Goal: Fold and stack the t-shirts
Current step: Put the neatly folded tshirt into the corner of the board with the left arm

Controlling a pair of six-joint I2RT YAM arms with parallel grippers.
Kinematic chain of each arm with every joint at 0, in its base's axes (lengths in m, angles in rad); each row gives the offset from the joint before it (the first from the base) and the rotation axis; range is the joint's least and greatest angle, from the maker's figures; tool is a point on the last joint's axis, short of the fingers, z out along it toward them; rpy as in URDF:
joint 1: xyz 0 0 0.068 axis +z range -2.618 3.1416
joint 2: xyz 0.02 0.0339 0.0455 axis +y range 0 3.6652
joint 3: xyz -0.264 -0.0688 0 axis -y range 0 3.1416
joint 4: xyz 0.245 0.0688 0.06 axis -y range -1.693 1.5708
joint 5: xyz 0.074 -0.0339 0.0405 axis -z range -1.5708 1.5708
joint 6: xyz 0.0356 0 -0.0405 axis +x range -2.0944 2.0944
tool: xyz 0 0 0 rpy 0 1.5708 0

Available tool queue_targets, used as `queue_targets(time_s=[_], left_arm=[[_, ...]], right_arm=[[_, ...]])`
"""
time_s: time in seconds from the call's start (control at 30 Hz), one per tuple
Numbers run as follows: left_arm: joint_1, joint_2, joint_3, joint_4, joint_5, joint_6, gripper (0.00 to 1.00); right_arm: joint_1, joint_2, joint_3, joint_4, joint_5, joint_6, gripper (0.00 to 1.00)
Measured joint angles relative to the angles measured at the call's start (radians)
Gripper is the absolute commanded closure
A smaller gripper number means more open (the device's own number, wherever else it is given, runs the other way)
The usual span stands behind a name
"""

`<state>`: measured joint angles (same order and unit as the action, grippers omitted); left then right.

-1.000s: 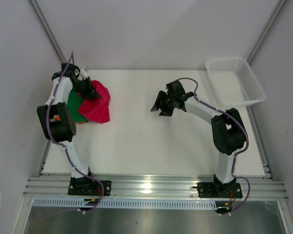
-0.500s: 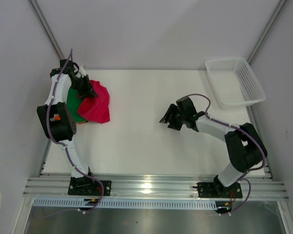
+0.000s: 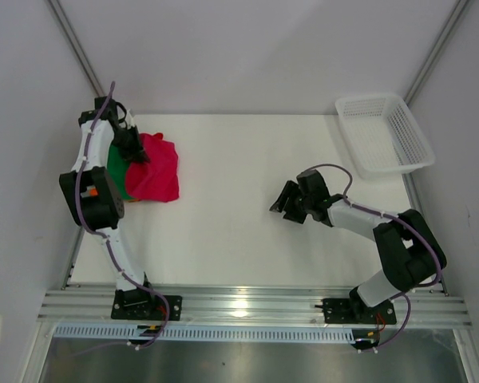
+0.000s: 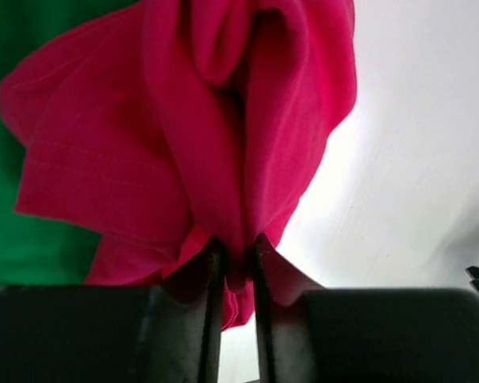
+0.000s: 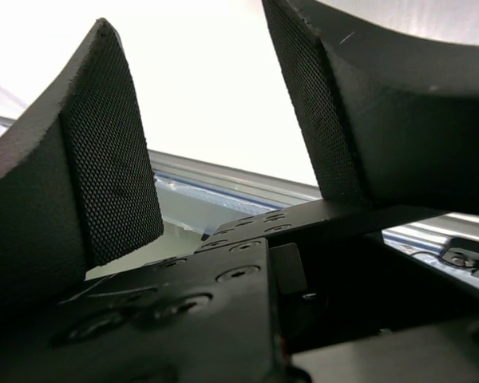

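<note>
Left claw pinches a fold of the red shirt, which lies partly over the green shirt at the far-left of the counter. Right claw stands released and empty over the counter's right half, well apart from the basket.

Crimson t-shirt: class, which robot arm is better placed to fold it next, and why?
Left. The left gripper is pinched shut on a fold of the crimson t-shirt, overlapping the green t-shirt. The right gripper hangs open over bare table, far to the right.
</note>
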<state>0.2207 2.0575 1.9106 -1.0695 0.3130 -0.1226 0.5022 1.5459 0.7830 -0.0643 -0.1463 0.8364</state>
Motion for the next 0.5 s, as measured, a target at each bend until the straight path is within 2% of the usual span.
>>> queue_targets(time_s=[0.03, 0.1, 0.17, 0.3, 0.5], left_arm=[[0.005, 0.0, 0.003, -0.003, -0.005, 0.002, 0.57], [0.011, 0.0, 0.014, -0.014, -0.006, -0.003, 0.47], [0.012, 0.0, 0.027, -0.017, 0.006, -0.012, 0.29], [0.005, -0.006, 0.035, -0.014, 0.051, -0.026, 0.25], [-0.02, -0.018, 0.035, -0.021, 0.068, -0.026, 0.25]], right_arm=[[-0.007, 0.0, 0.0, -0.001, -0.002, -0.006, 0.39], [-0.017, 0.0, 0.0, -0.002, -0.005, -0.018, 0.38], [-0.022, 0.0, 0.0, -0.001, -0.012, -0.025, 0.39], [-0.022, 0.003, -0.001, 0.019, -0.035, -0.026, 0.38], [-0.022, 0.05, -0.011, 0.082, -0.076, -0.022, 0.39]])
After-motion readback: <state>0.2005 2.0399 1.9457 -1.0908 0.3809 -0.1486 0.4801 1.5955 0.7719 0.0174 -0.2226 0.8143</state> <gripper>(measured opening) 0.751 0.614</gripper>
